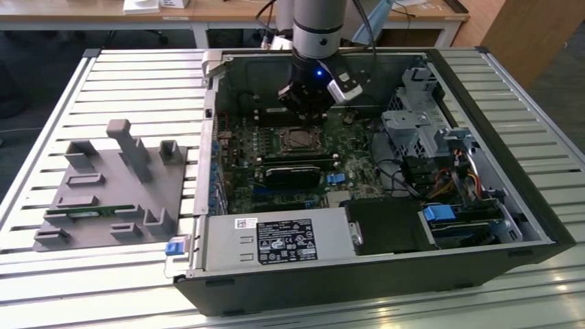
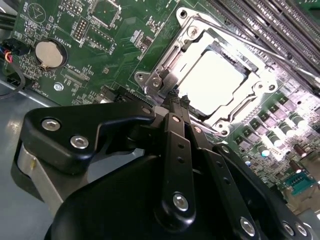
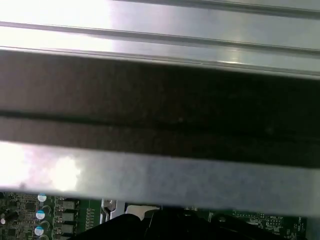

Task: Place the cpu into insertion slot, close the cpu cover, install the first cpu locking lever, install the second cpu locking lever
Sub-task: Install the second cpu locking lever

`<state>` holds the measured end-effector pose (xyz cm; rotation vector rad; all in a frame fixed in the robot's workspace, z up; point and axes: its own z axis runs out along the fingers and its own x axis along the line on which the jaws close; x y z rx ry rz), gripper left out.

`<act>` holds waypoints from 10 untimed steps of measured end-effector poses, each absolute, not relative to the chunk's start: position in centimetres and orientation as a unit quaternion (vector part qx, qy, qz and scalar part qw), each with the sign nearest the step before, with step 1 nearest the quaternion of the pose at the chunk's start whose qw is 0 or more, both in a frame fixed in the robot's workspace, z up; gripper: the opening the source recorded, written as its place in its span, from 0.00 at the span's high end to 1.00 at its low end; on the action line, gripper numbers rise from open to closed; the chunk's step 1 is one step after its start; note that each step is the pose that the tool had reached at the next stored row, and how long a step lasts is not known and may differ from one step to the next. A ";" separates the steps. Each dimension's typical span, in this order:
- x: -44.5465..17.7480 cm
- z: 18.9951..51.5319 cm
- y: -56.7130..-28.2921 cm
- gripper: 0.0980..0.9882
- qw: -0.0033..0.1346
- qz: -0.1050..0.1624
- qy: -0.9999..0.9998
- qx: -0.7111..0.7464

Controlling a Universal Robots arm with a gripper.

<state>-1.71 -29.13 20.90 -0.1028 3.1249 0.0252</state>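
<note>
Exterior view: gripper (image 1: pixel 306 110) hangs inside the computer case (image 1: pixel 512 178), just behind the insertion slot (image 1: pixel 299 139).
Second wrist view: fingers (image 2: pixel 176 106) together (empty), tips at the cpu cover (image 2: pixel 197 37) edge; cpu (image 2: pixel 212 82) seated in the slot, just beyond.

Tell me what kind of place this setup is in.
Probably a robotics lab or test workshop. An opened desktop computer case lies on a slatted metal bench, a grey fixture block for holding parts sits beside it, and the robot's gripper hangs over the motherboard near the cpu in its socket.
</note>
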 end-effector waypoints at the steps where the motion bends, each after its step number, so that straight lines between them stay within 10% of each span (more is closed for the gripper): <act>1: -1.7 20.9 -29.2 0.99 0.007 0.008 0.999 -0.033; 10: -1.7 21.0 -29.3 0.99 0.007 0.008 0.999 -0.033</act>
